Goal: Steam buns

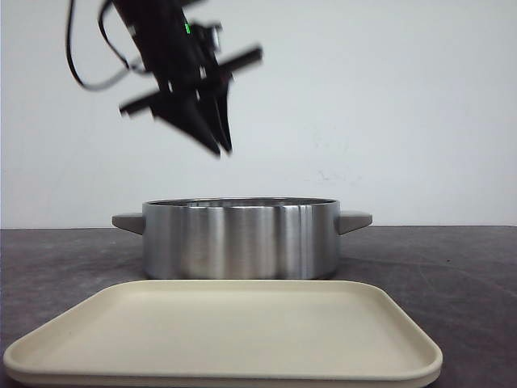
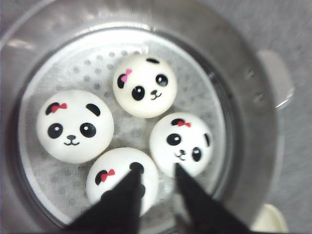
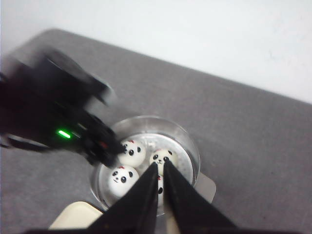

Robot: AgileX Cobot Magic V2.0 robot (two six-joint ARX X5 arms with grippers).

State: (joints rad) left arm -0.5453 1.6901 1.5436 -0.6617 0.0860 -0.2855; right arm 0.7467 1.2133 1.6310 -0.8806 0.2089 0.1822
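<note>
All four buns (image 2: 129, 134) sit inside my steel pot (image 1: 241, 238), resting on the perforated steamer plate (image 2: 92, 68) that forms its floor. Seen from my left wrist, they cluster near the middle of that plate: one with a pink bow (image 2: 145, 85), one with a red bow and a level face (image 2: 74, 126), one tilted with its face turned sideways (image 2: 182, 142), and a fourth (image 2: 117, 178) partly hidden behind my left fingertips. The buns lie close together, the neighbours touching or nearly so; I cannot tell which.

My left gripper (image 1: 220, 145) hangs in the air above the pot, toward the pot's left half in the front view, well clear of its rim. Its fingers (image 2: 129, 204) point down at the buns with a narrow gap between them and nothing held there, so it is released.

My right gripper (image 3: 160, 170) does not show in the front view. From its own wrist camera I see its two fingers drawn close, only a thin slit between them, with nothing gripped; I take it as closed on air. It looks down from high above the pot, with my left arm (image 3: 53, 117) blurred over the pot's left edge.

The pot stands on the dark bench (image 1: 452, 267), about midway across it, its two grey handles (image 1: 355, 220) sticking out left and right. A cream tray (image 1: 226, 331) lies at the front edge of the bench, just before the pot, with nothing on it
</note>
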